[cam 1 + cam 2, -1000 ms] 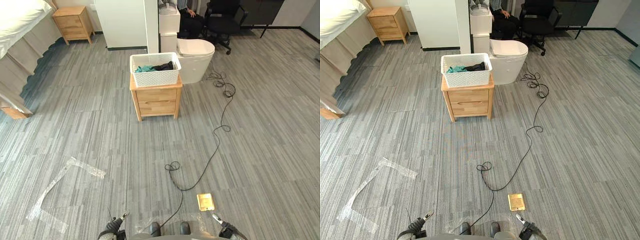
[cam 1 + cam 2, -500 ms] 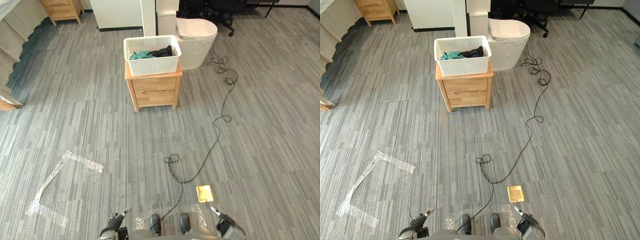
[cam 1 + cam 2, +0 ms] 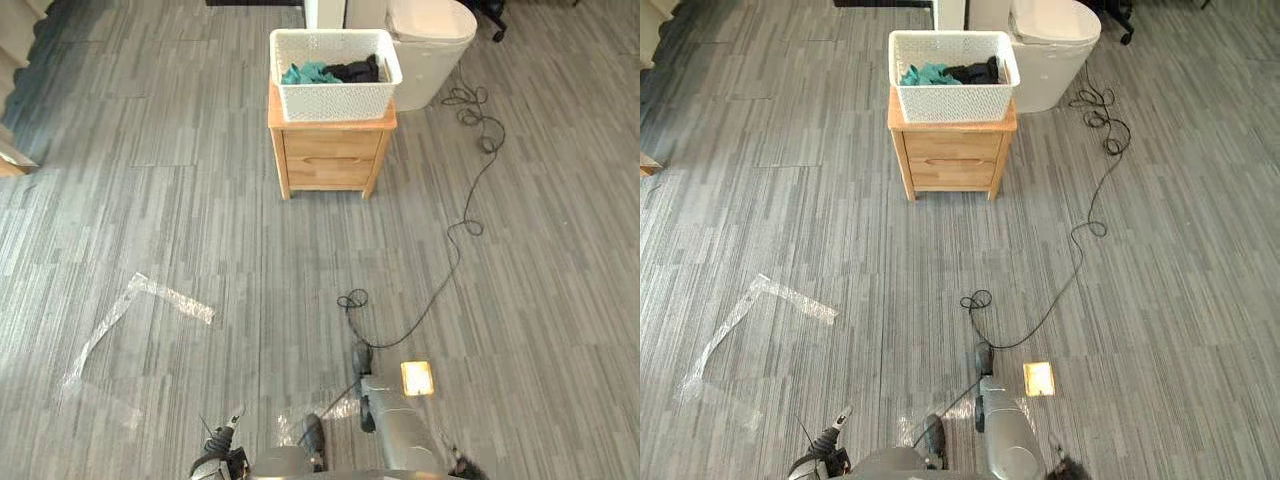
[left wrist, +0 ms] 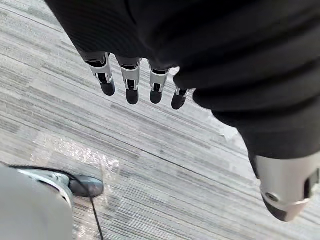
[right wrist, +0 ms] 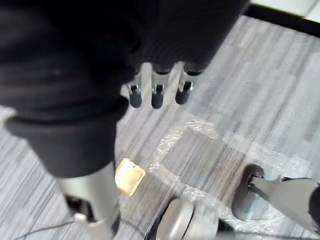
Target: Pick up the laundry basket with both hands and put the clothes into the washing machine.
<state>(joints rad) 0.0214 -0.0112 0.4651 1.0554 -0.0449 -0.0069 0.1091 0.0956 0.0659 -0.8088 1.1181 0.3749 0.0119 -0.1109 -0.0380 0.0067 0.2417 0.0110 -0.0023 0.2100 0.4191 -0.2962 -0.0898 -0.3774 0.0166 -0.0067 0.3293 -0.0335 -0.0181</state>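
View has shifted since 1 s ago: camera moves, robot is closing on basket (image 3: 335, 100), which sits with clothes (image 3: 310, 73) on cabinet (image 3: 330, 160), well ahead; left hand (image 4: 131, 82) and right hand (image 5: 157, 92) hang straight-fingered, empty, pickup not begun

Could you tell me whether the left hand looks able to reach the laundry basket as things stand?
Probably not yet: the left hand hangs open, low over the floor, while the basket sits on the nightstand far ahead.
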